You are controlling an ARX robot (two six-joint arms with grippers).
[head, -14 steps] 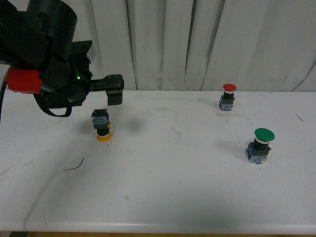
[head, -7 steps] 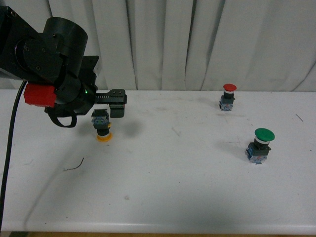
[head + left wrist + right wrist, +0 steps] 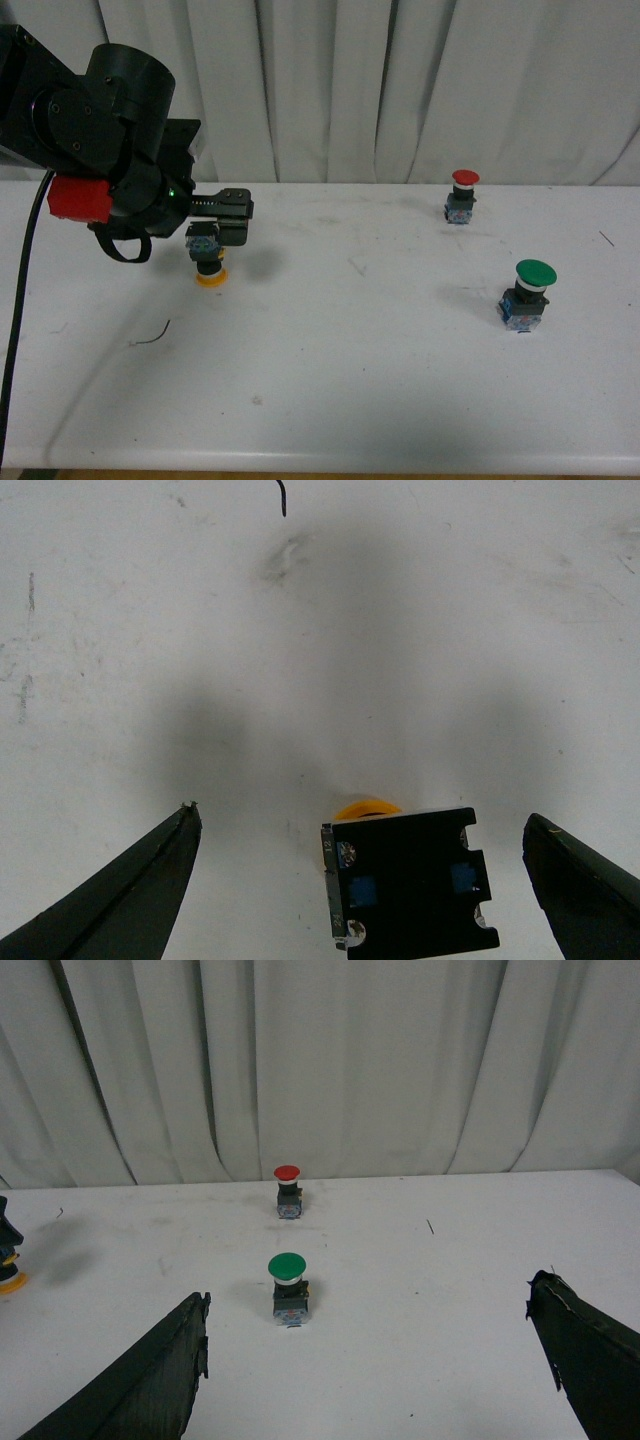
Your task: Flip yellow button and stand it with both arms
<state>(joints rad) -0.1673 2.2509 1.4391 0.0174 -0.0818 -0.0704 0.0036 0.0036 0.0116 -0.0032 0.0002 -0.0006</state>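
The yellow button [image 3: 207,256] stands upside down on the white table [image 3: 330,350] at the left, yellow cap on the surface, blue-and-black block on top. My left gripper [image 3: 222,222] hangs open just above and around its block. In the left wrist view the block [image 3: 408,880] lies between the two spread fingers [image 3: 130,895], nearer one of them, with the cap edge [image 3: 365,808] showing under it. My right gripper [image 3: 370,1360] is open and empty, out of the front view. A sliver of the button's cap shows at the edge of the right wrist view [image 3: 10,1282].
A red-capped button [image 3: 462,195] stands upright at the back right and a green-capped button [image 3: 527,293] stands upright nearer on the right. A thin dark wire scrap [image 3: 150,335] lies at the front left. White curtains hang behind the table.
My left arm has lowered and shifted a little, bringing its open gripper down from above the yellow button to around the button's block. The buttons have not moved.
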